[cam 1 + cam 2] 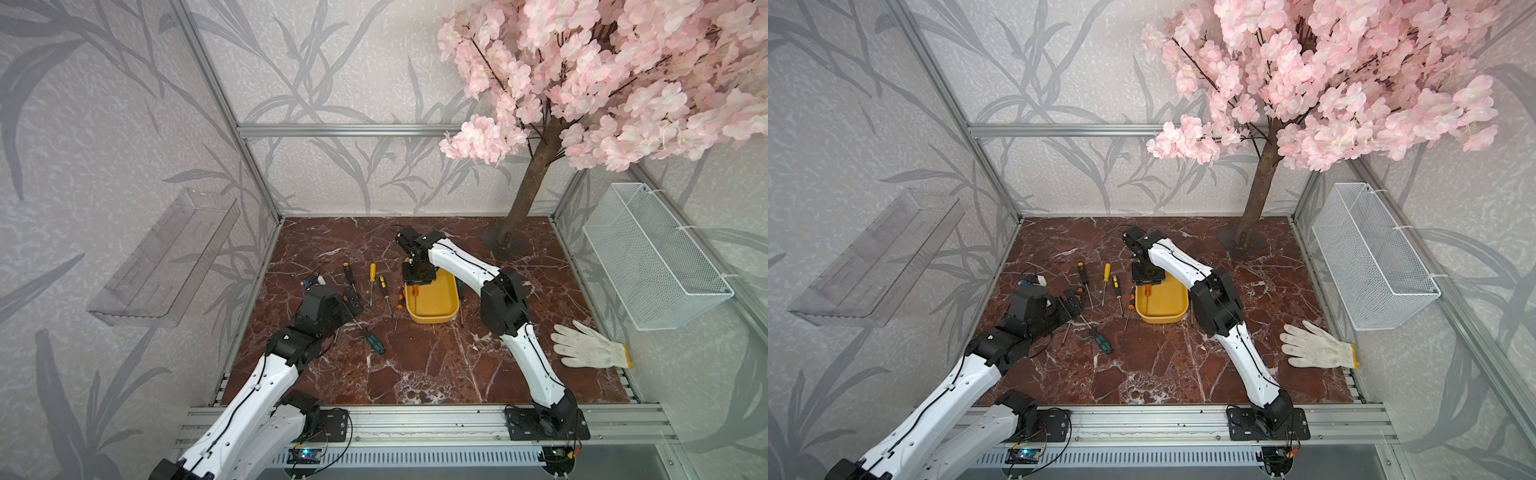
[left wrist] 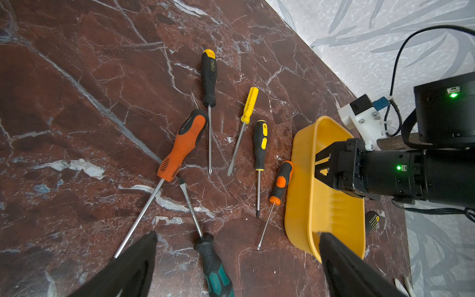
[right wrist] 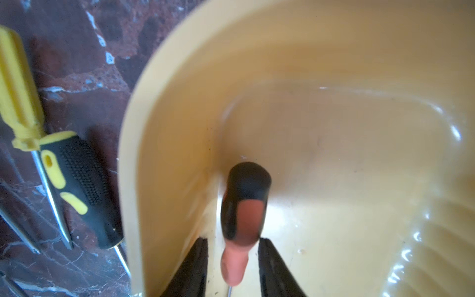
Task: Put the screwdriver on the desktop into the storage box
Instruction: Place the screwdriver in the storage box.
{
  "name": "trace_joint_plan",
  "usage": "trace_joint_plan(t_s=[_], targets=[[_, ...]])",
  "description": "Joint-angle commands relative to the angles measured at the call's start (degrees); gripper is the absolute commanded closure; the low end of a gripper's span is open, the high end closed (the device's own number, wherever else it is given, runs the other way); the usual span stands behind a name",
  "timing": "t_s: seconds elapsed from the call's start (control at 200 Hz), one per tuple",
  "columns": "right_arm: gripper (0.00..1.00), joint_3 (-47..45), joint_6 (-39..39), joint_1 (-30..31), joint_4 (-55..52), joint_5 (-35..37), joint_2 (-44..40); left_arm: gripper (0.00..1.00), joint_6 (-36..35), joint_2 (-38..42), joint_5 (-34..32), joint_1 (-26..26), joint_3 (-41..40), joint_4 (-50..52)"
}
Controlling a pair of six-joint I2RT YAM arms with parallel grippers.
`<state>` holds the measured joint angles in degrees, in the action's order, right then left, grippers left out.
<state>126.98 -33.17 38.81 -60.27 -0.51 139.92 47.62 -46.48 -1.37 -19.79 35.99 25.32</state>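
Both jaws are released, the right ones astride a screwdriver [image 3: 244, 205] in the storage box [image 3: 154, 128]; a black screwdriver [image 2: 208, 77] is marked "deli".

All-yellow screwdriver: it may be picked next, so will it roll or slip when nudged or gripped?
The all-yellow screwdriver probably rolls little, since its handle looks ribbed and flat-sided. It is likely stiff, given the straight metal shaft. On the polished-looking desktop a push would probably slide it rather than tip it.
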Motion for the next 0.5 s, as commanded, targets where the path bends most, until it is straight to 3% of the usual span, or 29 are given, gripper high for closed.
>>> trace_joint_plan(t_s=[0.0,0.3,0.495], targets=[[0.61,1.92,0.0,0.37,-1.07,0.07,0.19,0.0,0.22,0.69,0.44,0.24,-0.74,0.41],[0.61,-0.37,0.29,0.39,-1.25,1.63,-5.52,0.0,-2.6,-1.19,5.08,0.19,0.26,-2.21],[0.57,-7.96,-0.04,0.31,1.71,2.52,-12.69,0.0,-3.36,-3.25,9.4,-0.29,0.93,-6.14]])
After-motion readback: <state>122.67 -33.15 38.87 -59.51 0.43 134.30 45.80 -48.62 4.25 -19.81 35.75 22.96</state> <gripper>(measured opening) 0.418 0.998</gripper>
